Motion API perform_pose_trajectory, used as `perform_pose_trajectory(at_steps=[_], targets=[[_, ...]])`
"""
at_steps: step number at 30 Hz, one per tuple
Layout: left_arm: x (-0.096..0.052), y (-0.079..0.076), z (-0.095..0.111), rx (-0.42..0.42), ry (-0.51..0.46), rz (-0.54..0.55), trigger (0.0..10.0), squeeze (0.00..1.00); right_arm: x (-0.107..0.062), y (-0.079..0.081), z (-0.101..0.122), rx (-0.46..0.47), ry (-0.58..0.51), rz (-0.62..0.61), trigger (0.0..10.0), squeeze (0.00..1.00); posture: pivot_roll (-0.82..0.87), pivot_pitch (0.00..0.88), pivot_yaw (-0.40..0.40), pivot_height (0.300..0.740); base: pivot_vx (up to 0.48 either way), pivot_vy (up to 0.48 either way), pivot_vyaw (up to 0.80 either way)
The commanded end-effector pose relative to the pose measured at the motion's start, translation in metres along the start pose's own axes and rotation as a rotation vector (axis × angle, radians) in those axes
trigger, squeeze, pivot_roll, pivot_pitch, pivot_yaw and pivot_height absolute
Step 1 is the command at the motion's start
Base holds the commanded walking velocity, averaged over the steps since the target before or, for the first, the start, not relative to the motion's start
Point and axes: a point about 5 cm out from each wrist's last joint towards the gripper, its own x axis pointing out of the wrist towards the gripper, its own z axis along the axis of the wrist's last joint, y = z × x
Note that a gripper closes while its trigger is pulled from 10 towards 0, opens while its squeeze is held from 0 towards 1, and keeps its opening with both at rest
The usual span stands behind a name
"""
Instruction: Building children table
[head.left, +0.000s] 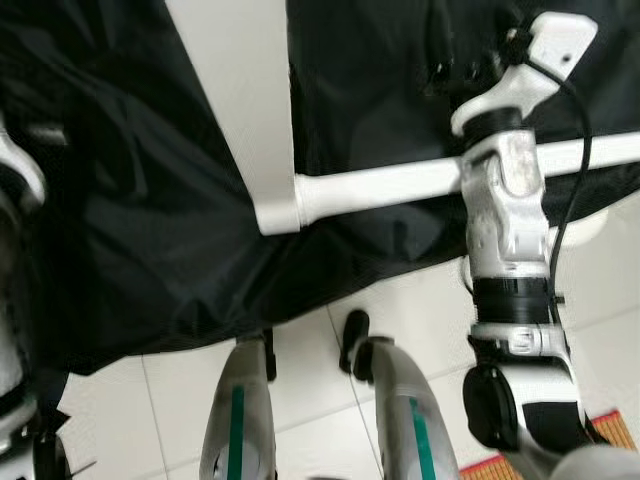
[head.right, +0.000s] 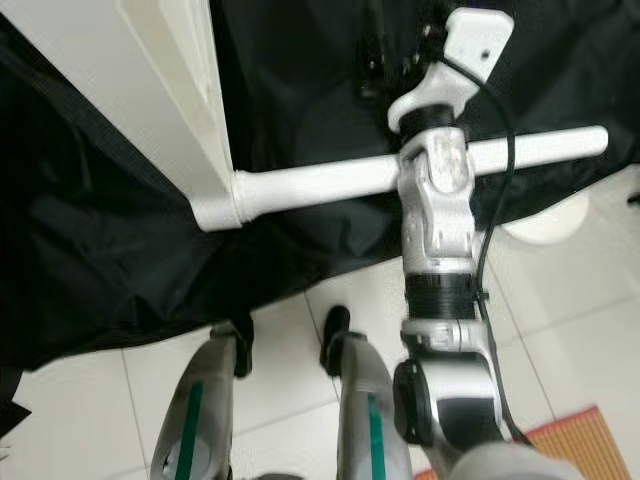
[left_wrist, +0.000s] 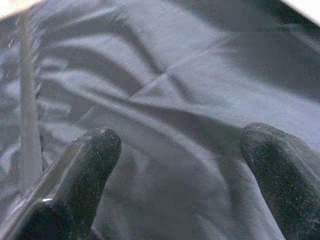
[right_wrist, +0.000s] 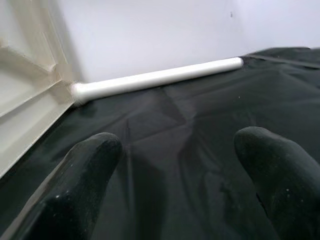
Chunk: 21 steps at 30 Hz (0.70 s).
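1. left eye view: the white tabletop (head.left: 240, 110) stands on edge on the black sheet (head.left: 120, 220), and one white leg (head.left: 390, 187) sticks out sideways from its lower corner. the right arm (head.left: 505, 230) reaches forward across that leg. judged from this, the step is seating or tightening the leg in its corner socket.

2. right eye view: the joint (head.right: 238, 203) where the leg meets the tabletop shows a collar. the free end of the leg (head.right: 590, 140) lies well away from the joint, above the sheet near the tiled floor (head.right: 300, 330). to do the step well, hold the leg near the collar, not at the far end, so it turns without levering the panel over.

3. left wrist view: the left gripper (left_wrist: 175, 165) has its fingers spread wide with nothing between them, above wrinkled black sheet. it could steady the tabletop.

4. right wrist view: the right gripper (right_wrist: 175, 175) is likewise wide apart and empty, hovering low over the sheet. it sits past the leg under the arm, and the one which runs across ahead of it is another, at the far corner, so it should move back squarely before it closes.
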Motion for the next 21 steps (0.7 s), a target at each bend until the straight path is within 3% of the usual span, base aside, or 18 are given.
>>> perform_pose_trajectory(at_steps=[1, 9, 10, 11, 13, 20, 21], targets=[[-0.007, 0.005, -0.002, 0.019, 0.01, 0.01, 10.0, 0.0, -0.006, -0.006, -0.004, -0.021, 0.021, -0.035, 10.0, 0.0, 0.13, 0.314, 0.05, 0.74, 0.0, 0.0, 0.0], [-0.021, 0.013, -0.004, 0.041, 0.042, -0.057, 10.0, 0.0, -0.017, -0.016, -0.008, -0.064, 0.06, -0.059, 10.0, 0.0, 0.17, 0.297, 0.032, 0.74, 0.0, 0.0, 0.0], [-0.035, 0.013, -0.011, 0.074, 0.098, -0.167, 10.0, 0.0, -0.025, -0.024, -0.011, -0.092, 0.093, -0.064, 10.0, 0.0, 0.19, 0.279, 0.033, 0.74, 0.0, 0.0, 0.0], [-0.035, 0.013, -0.011, 0.074, 0.098, -0.167, 10.0, 0.0, -0.025, -0.024, -0.011, -0.092, 0.093, -0.064, 10.0, 0.0, 0.19, 0.279, 0.033, 0.74, 0.0, 0.0, 0.0], [-0.052, 0.011, -0.025, 0.148, 0.193, -0.271, 10.0, 0.0, -0.041, -0.034, -0.018, -0.162, 0.17, -0.079, 10.0, 0.0, 0.21, 0.261, 0.033, 0.74, 0.0, 0.0, 0.0], [-0.05, 0.008, -0.048, 0.126, 0.23, -0.204, 10.0, 0.0, -0.061, -0.035, -0.035, -0.184, 0.247, -0.086, 10.0, 0.0, 0.23, 0.236, 0.038, 0.74, 0.0, 0.0, 0.0], [-0.051, 0.006, -0.052, 0.089, 0.238, -0.183, 10.0, 0.0, -0.068, -0.033, -0.04, -0.174, 0.27, -0.096, 10.0, 0.0, 0.23, 0.227, 0.036, 0.74, 0.0, 0.0, 0.0]])
